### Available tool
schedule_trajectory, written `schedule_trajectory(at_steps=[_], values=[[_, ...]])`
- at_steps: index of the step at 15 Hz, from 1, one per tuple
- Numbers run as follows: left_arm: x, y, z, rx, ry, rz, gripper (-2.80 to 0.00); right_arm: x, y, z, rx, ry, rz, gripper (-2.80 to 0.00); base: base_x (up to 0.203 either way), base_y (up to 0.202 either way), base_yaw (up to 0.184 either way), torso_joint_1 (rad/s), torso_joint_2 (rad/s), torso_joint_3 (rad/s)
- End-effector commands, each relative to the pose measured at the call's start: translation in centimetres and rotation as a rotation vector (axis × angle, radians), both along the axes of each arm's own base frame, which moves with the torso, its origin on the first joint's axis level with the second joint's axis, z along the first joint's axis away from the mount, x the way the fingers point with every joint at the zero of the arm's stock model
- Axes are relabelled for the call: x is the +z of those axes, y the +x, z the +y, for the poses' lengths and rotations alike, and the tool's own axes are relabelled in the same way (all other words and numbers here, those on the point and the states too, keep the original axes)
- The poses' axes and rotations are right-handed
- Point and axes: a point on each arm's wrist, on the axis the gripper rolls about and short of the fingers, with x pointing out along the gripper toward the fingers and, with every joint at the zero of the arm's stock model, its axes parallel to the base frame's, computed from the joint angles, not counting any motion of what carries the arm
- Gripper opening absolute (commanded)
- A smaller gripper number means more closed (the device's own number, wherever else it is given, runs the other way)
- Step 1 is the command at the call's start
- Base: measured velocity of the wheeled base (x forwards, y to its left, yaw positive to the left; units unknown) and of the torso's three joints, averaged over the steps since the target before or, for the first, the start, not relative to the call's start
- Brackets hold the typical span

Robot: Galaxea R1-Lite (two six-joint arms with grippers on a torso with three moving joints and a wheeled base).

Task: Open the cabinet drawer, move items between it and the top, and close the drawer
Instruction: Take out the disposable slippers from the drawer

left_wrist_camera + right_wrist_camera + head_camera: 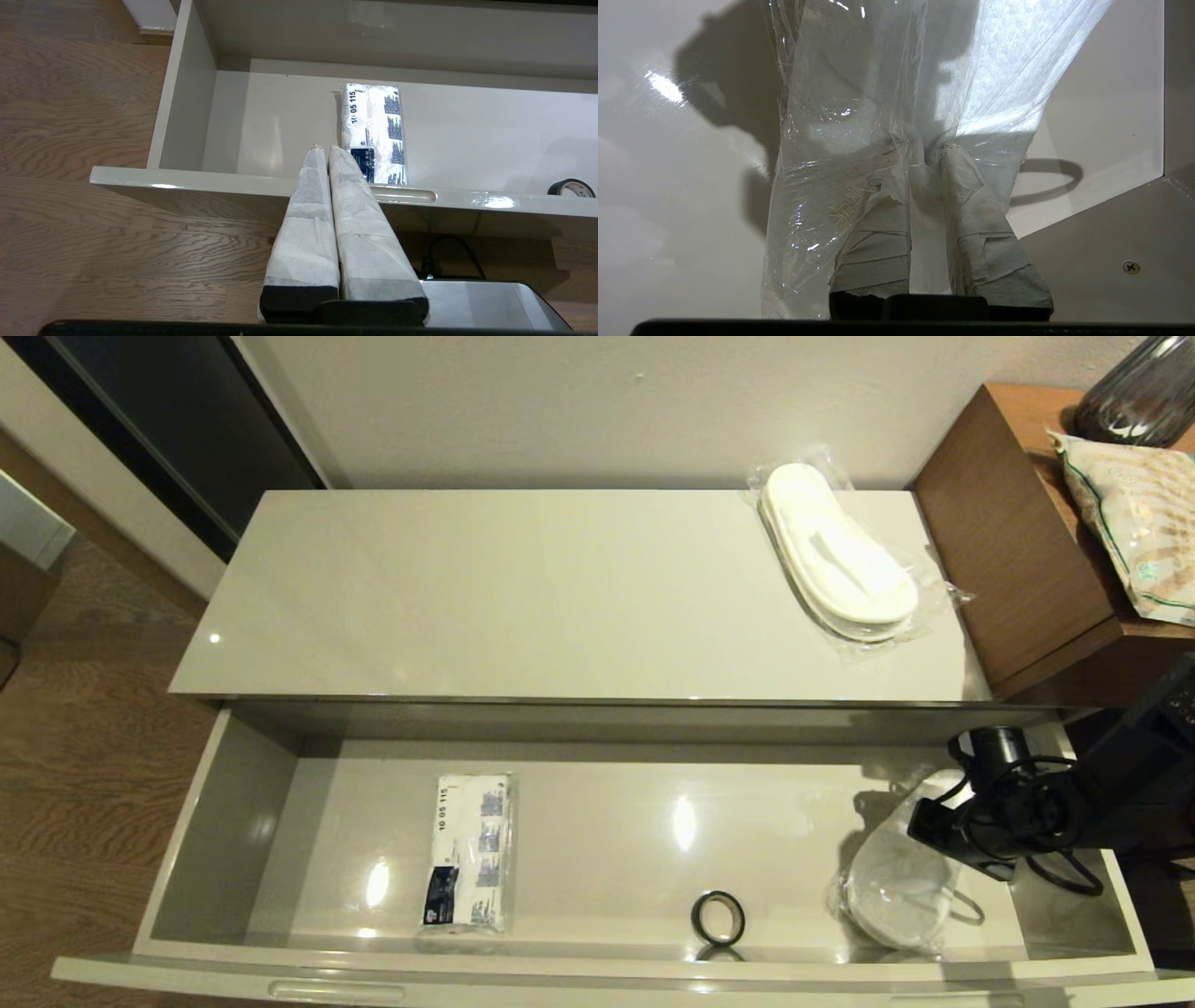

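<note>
Drawer front edge [597, 975], right tool [927, 154] pinching bagged slippers [896, 887] by right wall, left tool [324, 151] clenched.

Plain pale wall [560, 401], wood-plank floor [84, 756], brown side table [1018, 541].

Open drawer [233, 821] middle between packet [470, 854], ring [718, 917]

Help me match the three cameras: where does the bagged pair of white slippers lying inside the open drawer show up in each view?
Head view: bagged white slippers at the drawer's right end, under the right gripper.
Left wrist view: not in it.
Right wrist view: crinkly clear plastic bag fills the centre, pinched between the fingers.
Shared landmark: glossy pale grey drawer floor.
</note>
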Motion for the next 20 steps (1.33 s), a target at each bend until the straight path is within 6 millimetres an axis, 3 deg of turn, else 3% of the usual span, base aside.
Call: schedule_trajectory(at_steps=[1,4,5,7,12,20], values=[[0.0,0.0,0.0,0.000,0.000,0.000,-2.80,1.8,-0.3,0.3,0.005,0.002,-0.030,-2.80,0.000,0.000,0.000,0.000,0.00,0.000],[0.0,0.0,0.0,0.000,0.000,0.000,-2.80,7.4,-2.3,1.7,0.038,0.022,-0.091,-2.80,0.000,0.000,0.000,0.000,0.00,0.000],[0.0,0.0,0.0,0.000,0.000,0.000,-2.80,8.5,-3.0,2.6,0.056,0.035,-0.086,-2.80,0.000,0.000,0.000,0.000,0.00,0.000],[0.0,0.0,0.0,0.000,0.000,0.000,-2.80,8.7,-4.0,4.1,0.070,0.065,-0.046,-2.80,0.000,0.000,0.000,0.000,0.00,0.000],[0.0,0.0,0.0,0.000,0.000,0.000,-2.80,8.8,-5.4,4.2,0.064,0.066,-0.025,-2.80,0.000,0.000,0.000,0.000,0.00,0.000],[0.0,0.0,0.0,0.000,0.000,0.000,-2.80,11.8,-7.6,4.2,0.065,0.069,-0.033,-2.80,0.000,0.000,0.000,0.000,0.00,0.000]])
